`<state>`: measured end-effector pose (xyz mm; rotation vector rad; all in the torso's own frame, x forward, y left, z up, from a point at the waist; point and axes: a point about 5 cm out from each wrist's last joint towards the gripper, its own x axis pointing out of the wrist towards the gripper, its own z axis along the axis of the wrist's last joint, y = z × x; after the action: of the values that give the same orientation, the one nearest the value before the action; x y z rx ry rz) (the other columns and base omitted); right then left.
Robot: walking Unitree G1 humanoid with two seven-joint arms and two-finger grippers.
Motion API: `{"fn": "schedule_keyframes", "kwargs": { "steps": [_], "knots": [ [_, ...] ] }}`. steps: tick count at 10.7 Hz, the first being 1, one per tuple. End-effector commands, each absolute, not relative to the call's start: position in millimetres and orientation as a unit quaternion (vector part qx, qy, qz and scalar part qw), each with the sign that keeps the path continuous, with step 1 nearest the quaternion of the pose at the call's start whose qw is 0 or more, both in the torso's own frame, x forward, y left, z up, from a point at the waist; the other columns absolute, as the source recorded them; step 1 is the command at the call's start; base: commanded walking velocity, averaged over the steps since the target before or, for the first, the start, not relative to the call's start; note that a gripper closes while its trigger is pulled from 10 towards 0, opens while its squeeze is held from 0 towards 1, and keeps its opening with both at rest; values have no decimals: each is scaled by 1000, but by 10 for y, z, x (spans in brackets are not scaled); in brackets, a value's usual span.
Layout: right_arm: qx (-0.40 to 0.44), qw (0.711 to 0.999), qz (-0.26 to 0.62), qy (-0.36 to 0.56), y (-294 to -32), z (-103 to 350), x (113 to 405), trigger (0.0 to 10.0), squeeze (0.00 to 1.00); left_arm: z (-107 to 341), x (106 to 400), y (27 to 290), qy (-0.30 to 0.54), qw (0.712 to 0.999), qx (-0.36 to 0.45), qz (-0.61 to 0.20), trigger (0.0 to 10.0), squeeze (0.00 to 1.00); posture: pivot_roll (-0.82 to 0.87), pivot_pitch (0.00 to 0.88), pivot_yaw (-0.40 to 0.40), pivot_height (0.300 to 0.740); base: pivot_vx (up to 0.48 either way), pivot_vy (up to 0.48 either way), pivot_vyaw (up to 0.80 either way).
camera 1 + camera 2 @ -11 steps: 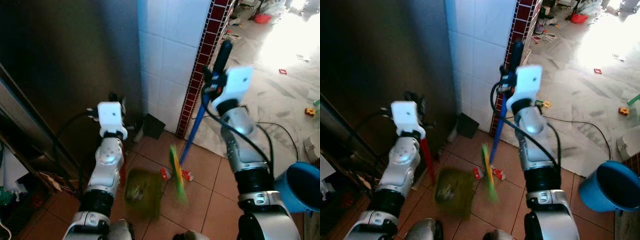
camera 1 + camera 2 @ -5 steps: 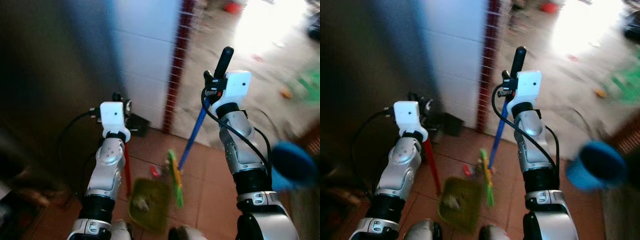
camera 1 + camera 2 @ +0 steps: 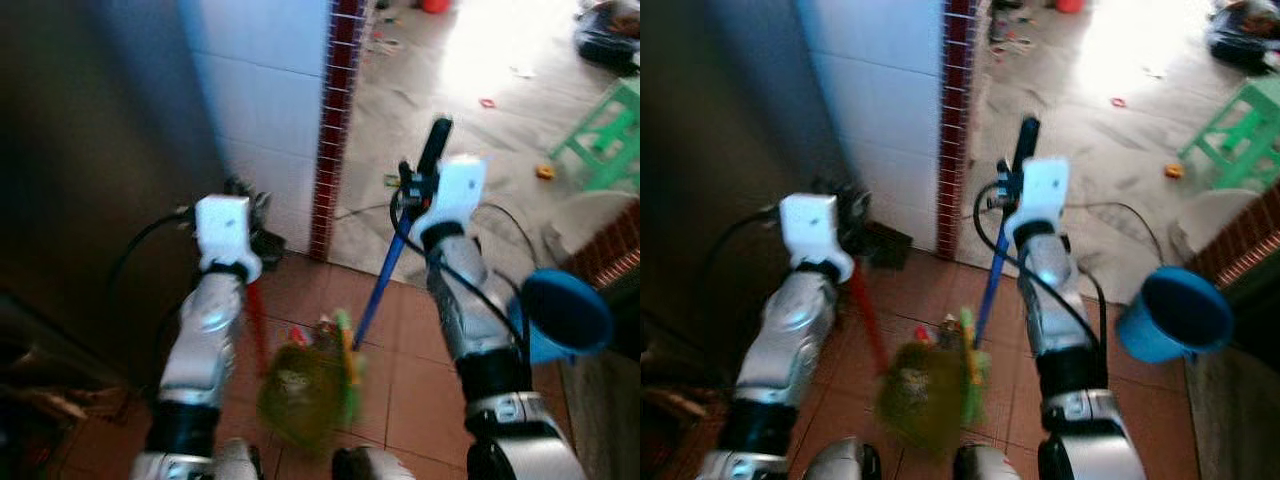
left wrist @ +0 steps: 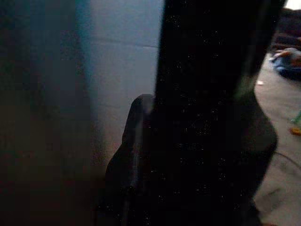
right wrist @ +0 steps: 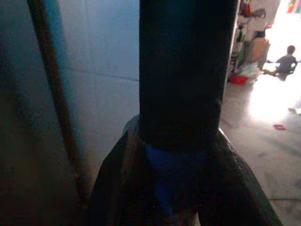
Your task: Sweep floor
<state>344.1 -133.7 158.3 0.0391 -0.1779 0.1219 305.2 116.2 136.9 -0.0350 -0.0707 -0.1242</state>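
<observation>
Left eye view: the floor (image 3: 410, 330) is made of smooth red-brown square tiles. A white tiled wall (image 3: 265, 110) ends in a strip of dark red tiles. The left tool (image 3: 245, 195) is up near the wall and closed on the red stick (image 3: 256, 320) of a green dustpan (image 3: 300, 385). The dustpan is flat, blurry, and sits low on the floor between the two silver arms. The right tool (image 3: 420, 180) is raised and pinched on a broom (image 3: 385, 275). The broom has a thin blue stick with a black top. Its green brush end touches the dustpan.

Right eye view: a round blue bucket (image 3: 1170, 315) is off to the right. A green stool (image 3: 1230, 130) stands far back on the grey floor.

Left wrist view: it is very dark. Black fingers (image 4: 136, 155) hug a thick dark stick.

Right wrist view: black fingers (image 5: 117, 179) squeeze the broom, black above and blue below. A small person sits far off on the bright floor.
</observation>
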Motion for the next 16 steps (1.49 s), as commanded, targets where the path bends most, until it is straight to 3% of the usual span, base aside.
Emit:
{"fn": "schedule_keyframes", "kwargs": {
  "steps": [1, 6, 16],
  "knots": [
    [20, 992, 55, -112, -1378, 1683, 3438, 10000, 0, 1472, 3032, 1101, -52, 995, -31, -74, 10000, 0, 17, 37, -21, 740, 0, 0, 0],
    [16, 993, 48, -104, -1454, 1654, 3428, 10000, 0, 1462, 2976, 1061, -34, 996, -39, -78, 10000, 0, 17, 47, -37, 740, 0, 0, -509],
    [14, 993, 54, -107, -1435, 1688, 3464, 10000, 0, 1466, 2982, 1070, -28, 996, -43, -70, 10000, 0, 15, 43, -46, 740, -267, 0, -639]
  ]
}}
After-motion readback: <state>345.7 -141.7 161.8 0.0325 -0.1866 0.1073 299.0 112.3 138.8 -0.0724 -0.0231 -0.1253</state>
